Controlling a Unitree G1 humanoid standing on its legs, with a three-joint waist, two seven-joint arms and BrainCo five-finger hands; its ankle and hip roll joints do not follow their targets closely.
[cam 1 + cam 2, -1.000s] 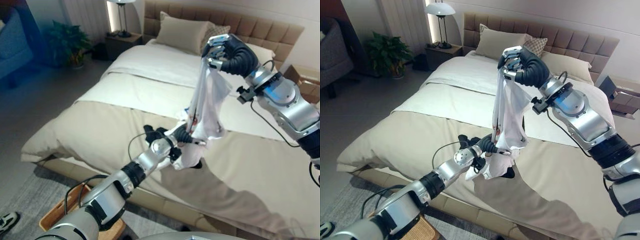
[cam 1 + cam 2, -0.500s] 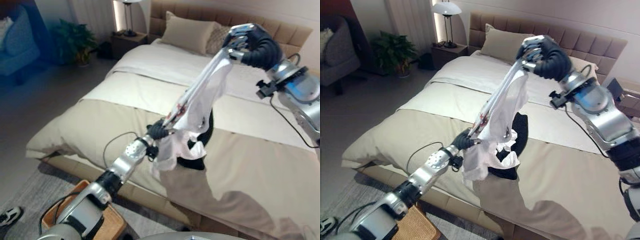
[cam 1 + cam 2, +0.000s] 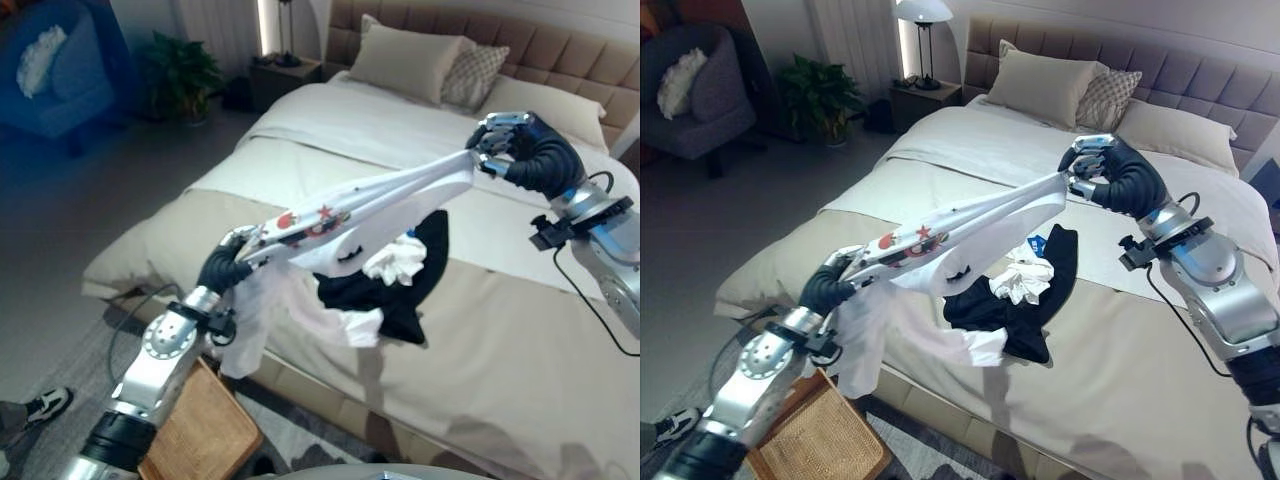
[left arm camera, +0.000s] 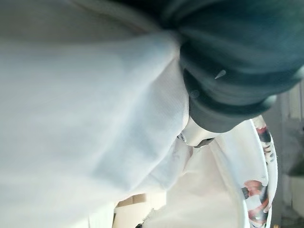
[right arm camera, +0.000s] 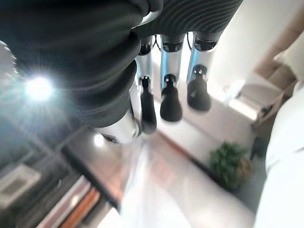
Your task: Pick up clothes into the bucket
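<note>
Spanning both hands, white shirt (image 3: 970,222) held stretched above bed (image 3: 1140,330). One end pinched by curled fingers of right hand (image 3: 1102,170), other end clenched in left hand (image 3: 830,283), loose cloth draped below it. Black garment (image 3: 1025,300) left lying on bed. Wicker bucket (image 3: 820,440) seen on floor beneath left arm.

the left hand (image 3: 828,287) is clenched on the white garment (image 3: 970,222), with its fingers in view; the wicker basket (image 3: 820,440) on the floor by the foot corner of the bed (image 3: 1160,380) is cut off by the lower edge; part of the black clothing (image 3: 1005,310) near the bed's foot edge is covered by the stretched white garment
</note>
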